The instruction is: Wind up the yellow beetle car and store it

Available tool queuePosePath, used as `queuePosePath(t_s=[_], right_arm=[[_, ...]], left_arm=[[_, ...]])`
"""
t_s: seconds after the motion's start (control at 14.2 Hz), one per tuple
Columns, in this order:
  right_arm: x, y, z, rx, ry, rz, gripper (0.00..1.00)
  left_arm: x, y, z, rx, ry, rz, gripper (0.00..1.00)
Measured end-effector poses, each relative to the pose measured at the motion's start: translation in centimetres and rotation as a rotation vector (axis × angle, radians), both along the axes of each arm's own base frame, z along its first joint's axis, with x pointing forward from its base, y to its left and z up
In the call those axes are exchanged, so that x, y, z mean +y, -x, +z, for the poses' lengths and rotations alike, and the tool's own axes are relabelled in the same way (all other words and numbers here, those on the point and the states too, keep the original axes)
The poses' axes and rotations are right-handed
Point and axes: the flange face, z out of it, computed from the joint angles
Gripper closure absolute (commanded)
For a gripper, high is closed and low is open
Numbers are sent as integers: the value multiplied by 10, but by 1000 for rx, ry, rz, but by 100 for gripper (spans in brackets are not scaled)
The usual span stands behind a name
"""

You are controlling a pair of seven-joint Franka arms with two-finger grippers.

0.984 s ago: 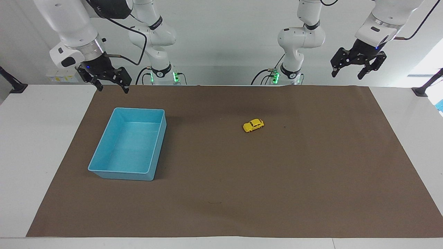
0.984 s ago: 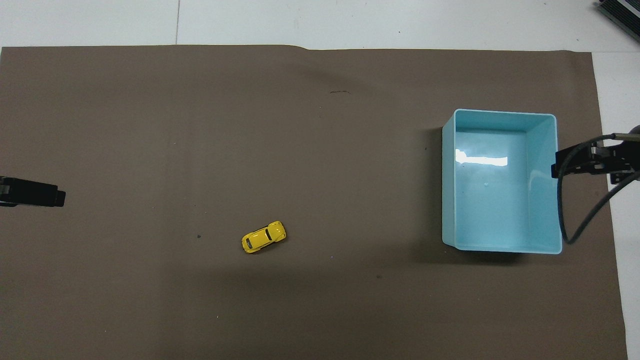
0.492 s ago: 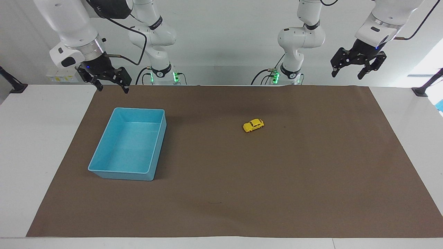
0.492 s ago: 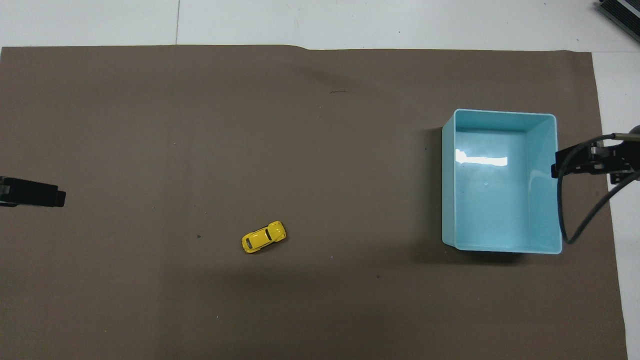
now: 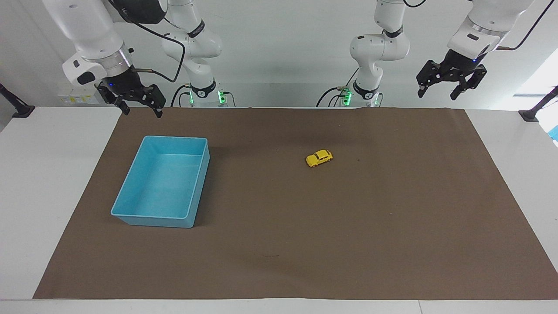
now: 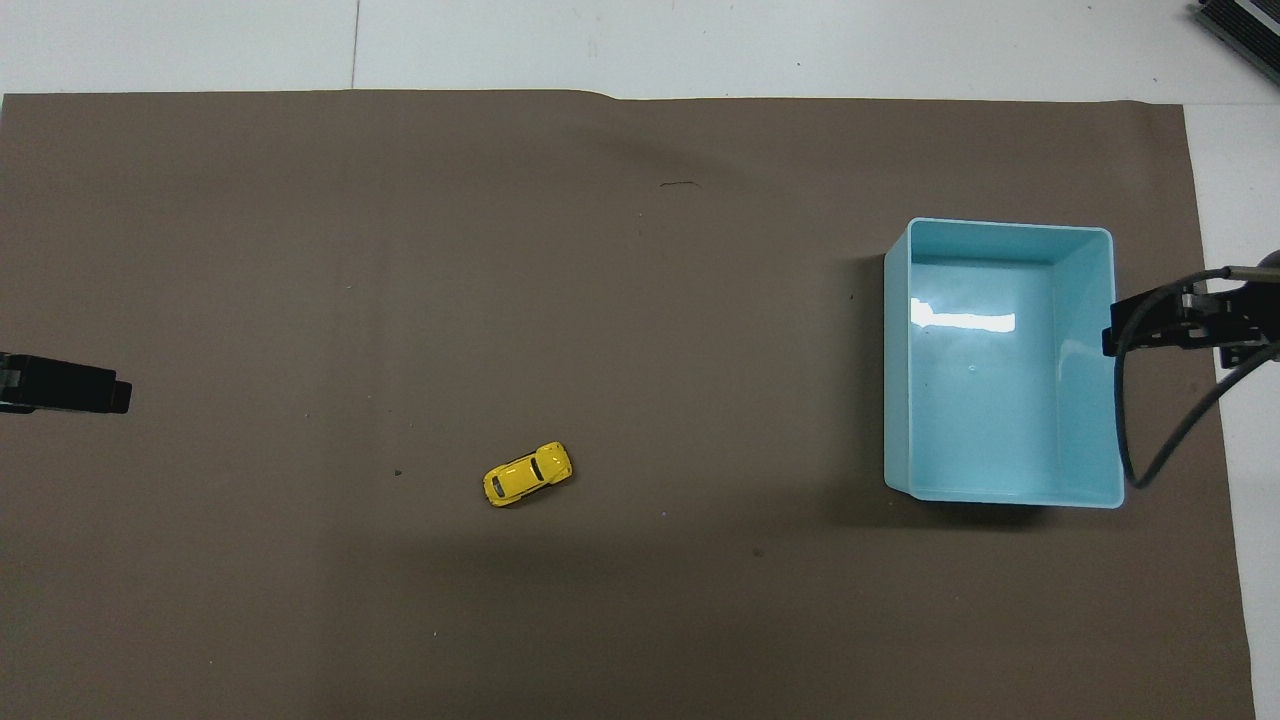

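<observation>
No readable writing or brand is showing on anything here; any marks on the arms are too small to make out. Count: 1 yellow beetle car (image 5: 319, 158), 1 light blue bin (image 5: 136, 212), 1 brown mat (image 5: 348, 235), 2 grippers. The car is sitting on its wheels on the mat, approx mid-table, a bit toward the left arm's end, well apart from the bin and w/ nothing touching it; in the overhead view it is lying at a slight angle (image 6: 528, 474). The bin (image 6: 1085, 380) is standing toward the right arm's end of the table, open top, apparently holding nothing but a glare patch on its floor. The left gripper (image 5: 451, 87) is hanging up in the air over the mat's left arm's end, about midway between its front and back edges, fingers spread apart and holding nothing. The right gripper (image 5: 139, 109) is hovering high by the bin's outer side, at the right arm's end of the mat, fingers also parted, nothing btwn them. Both arms are waiting. In the overhead view only a dark tip of the left gripper (image 6: 70, 385) and part of the right gripper (image 6: 1185, 325) w/ its cable are poking in at the sides.
</observation>
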Motion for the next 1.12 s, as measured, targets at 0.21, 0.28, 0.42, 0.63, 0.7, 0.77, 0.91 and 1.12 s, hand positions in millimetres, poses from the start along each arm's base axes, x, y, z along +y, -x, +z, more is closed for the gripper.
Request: queuePosePath(t_s=[0.21,0.28,0.42,0.63,0.7,0.77,0.91,1.12], right_arm=[[0,0,0,0,0,0,0],[0,0,0,0,0,0,0],[0,0,0,0,0,0,0],[0,0,0,0,0,0,0],[0,0,0,0,0,0,0],[0,0,0,0,0,0,0],[0,0,0,0,0,0,0],[0,0,0,0,0,0,0]], left_arm=[[-1,0,0,1,0,15,0],[-1,0,0,3,-1,39,0],[-4,0,-2,7,-2,85,0],[-6,-1,-3,13,-3,161,0],[-6,-1,-3,15,-3,208,0],[-7,-1,-3,18,-4,255,0],[-9,0,-3,22,-4,329,0],[-10,0,-4,27,-4,417,0]])
